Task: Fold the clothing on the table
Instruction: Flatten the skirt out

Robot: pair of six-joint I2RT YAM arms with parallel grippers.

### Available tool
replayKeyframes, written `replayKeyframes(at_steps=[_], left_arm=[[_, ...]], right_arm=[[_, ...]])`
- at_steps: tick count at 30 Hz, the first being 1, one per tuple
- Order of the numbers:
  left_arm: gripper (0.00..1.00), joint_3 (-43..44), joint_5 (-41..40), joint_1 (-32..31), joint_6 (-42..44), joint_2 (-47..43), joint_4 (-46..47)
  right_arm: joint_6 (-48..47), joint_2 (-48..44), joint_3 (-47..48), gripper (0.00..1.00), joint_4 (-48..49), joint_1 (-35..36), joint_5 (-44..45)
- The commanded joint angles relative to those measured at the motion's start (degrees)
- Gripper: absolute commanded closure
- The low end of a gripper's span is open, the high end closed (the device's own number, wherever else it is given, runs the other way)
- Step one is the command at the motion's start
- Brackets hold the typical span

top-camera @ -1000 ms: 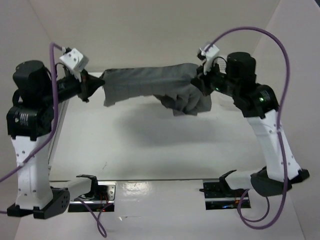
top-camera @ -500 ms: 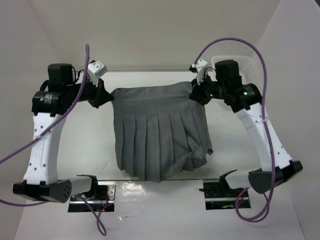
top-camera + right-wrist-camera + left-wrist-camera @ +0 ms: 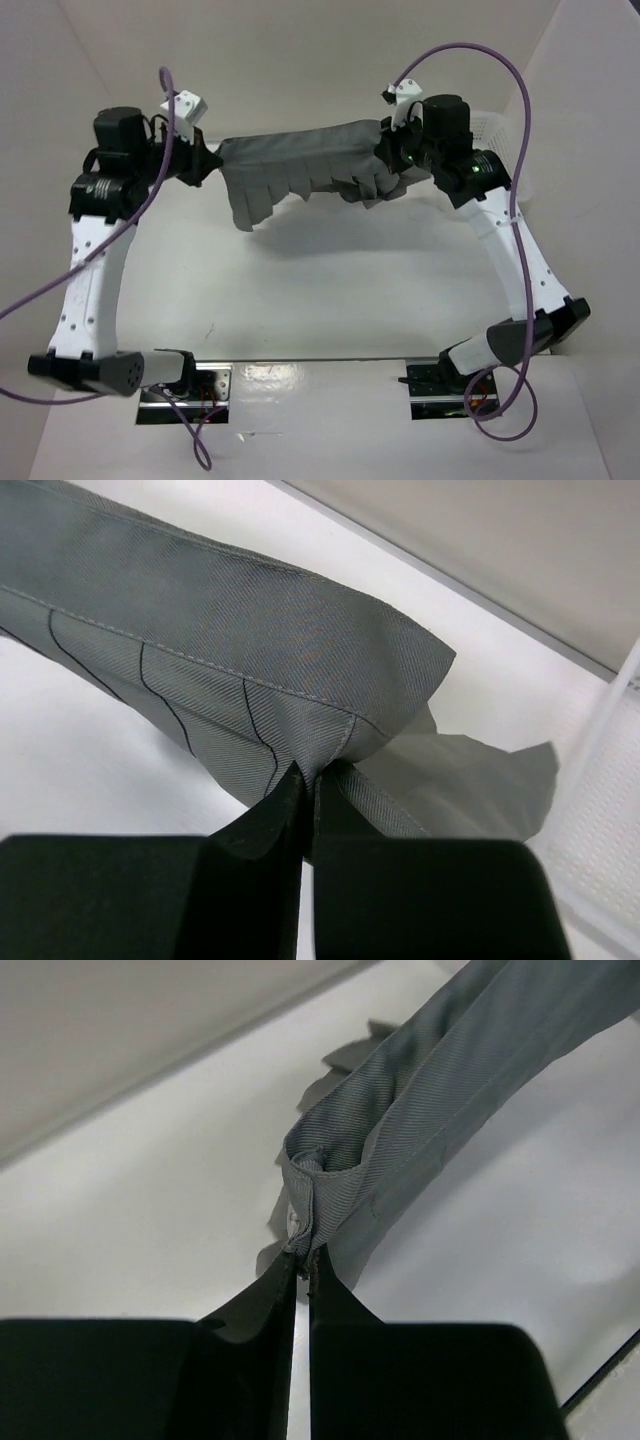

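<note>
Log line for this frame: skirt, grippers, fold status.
skirt: held up over table, stretched between grippers | left gripper: shut on one end | right gripper: shut on other end | fold: not yet made

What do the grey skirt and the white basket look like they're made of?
The skirt looks like woven cloth, matte grey: fine diagonal ribbing and stitched seams show close up. The basket is probably moulded white plastic: a stiff wall with a grid of tiny holes.
</note>
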Motion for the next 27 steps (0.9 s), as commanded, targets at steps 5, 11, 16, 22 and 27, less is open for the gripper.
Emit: replayKeyframes(at_steps=[5, 11, 16, 22, 27], left_arm=[[1.0, -4.91, -2.61, 2.11, 7.46, -14.23, -2.19], [1.0, -9.48, 6.54, 2.11, 15.62, -21.35, -13.78], [1.0, -11.68, 10.14, 2.63, 17.93, -23.64, -20.39], [1.0, -18.27, 6.99, 1.31, 17.06, -16.36, -15.04], [0.98, -21.0, 0.76, 1.31, 14.25, -2.42, -6.16]], right_arm=[[-8.37, -11.47, -6.15, 1.0, -5.82, -3.19, -2.6], [-20.57, -16.66, -6.86, 1.0, -22.24, -5.3, -25.42], [-27.72, -16.66, -4.83, 1.0, -32.99, -6.09, -34.0], [-20.09, -15.18, -14.92, 1.0, -18.71, -6.09, -27.33], [-13.41, -10.35, -24.33, 1.0, -6.55, -6.09, -17.68]])
